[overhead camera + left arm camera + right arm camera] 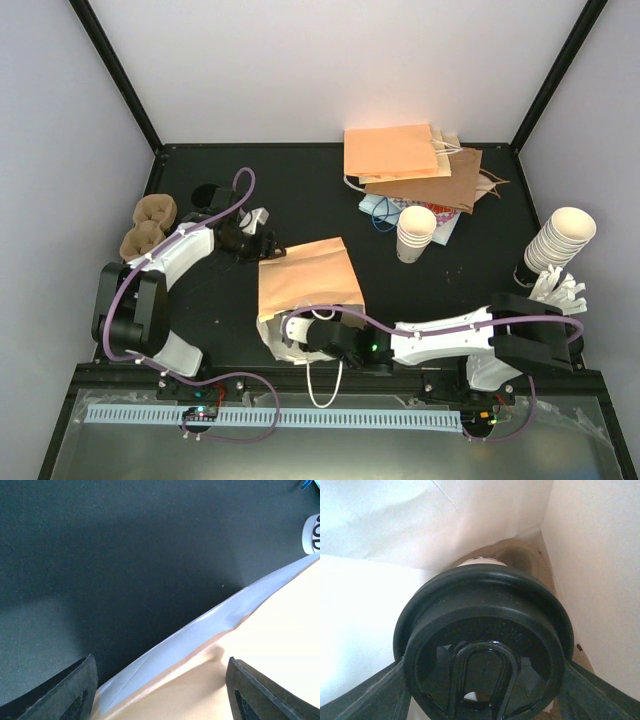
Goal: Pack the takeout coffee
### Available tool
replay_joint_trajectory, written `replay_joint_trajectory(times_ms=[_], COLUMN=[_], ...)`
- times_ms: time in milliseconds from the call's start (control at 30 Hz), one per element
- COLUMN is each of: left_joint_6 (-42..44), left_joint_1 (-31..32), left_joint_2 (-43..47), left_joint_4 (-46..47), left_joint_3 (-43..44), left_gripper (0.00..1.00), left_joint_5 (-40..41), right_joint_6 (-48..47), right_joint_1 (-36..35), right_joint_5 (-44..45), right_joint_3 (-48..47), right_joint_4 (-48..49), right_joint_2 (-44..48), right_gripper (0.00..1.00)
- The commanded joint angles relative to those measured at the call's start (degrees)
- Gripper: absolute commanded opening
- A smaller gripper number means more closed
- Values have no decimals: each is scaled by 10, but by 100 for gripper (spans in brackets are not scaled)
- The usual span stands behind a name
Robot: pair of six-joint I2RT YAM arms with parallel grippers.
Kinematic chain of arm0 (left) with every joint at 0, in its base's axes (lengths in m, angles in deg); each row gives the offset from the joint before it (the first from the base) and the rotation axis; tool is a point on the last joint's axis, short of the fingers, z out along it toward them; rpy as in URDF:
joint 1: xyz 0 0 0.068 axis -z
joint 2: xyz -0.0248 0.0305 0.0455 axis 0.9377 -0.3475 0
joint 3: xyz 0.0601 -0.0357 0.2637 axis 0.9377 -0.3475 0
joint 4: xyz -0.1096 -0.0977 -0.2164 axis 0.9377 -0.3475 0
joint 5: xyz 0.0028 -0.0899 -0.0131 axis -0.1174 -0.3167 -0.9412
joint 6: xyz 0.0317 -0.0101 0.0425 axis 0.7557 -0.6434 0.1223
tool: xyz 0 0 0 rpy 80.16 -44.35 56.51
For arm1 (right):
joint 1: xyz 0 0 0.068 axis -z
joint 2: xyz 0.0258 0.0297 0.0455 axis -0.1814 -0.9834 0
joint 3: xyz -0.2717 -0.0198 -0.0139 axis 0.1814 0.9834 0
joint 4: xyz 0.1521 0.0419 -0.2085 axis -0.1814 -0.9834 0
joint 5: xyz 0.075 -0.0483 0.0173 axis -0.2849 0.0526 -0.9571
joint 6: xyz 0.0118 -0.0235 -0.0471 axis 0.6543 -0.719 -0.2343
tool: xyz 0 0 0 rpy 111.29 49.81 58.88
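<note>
Right wrist: right end effector (485, 692) grips takeout coffee (485, 610); left end effector (167, 692), open, straddles bag (280, 625), lettering (314, 532) beyond.

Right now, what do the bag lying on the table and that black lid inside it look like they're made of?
Bag: paper, I'd guess; matte tan outside, white inside, with soft creases. Lid of the takeout coffee: looks like moulded plastic, glossy black with sharp highlights and a raised rim.
</note>
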Motion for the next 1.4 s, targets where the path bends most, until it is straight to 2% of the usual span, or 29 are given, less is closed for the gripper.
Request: replay_joint_trajectory(times_ms=[0, 300, 867, 1367], left_joint_6=[1, 12, 21, 32], left_joint_1=[-1, -1, -1, 0], left_joint_2=[-4, -19, -19, -7], left_joint_4=[2, 0, -9, -1], left_joint_3=[-2, 13, 6, -12], left_gripper=[73, 70, 60, 50], left_joint_5=[-12, -11, -25, -55], right_joint_6=[-2, -1, -19, 27], right_joint_1=[9, 9, 35, 66], right_joint_5=[31, 41, 28, -63], right_joint_3=[-19, -24, -57, -84], right_joint_4=[-1, -41, -32, -84], right_joint_2=[-2, 30, -31, -40], right_gripper=[76, 76, 76, 76])
